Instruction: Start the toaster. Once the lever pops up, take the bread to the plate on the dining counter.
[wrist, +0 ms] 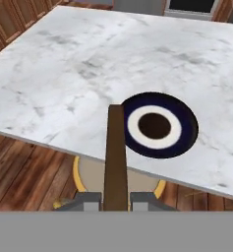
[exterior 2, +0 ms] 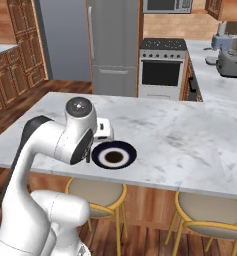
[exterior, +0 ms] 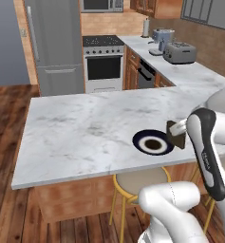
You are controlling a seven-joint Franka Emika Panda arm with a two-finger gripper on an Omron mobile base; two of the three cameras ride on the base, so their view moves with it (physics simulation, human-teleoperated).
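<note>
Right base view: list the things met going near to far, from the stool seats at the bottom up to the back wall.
Stool seats → plate on the dining counter → oven → microwave.

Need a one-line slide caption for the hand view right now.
Gripper shut on the bread, held edge-on just short of the plate near the dining counter edge.
</note>
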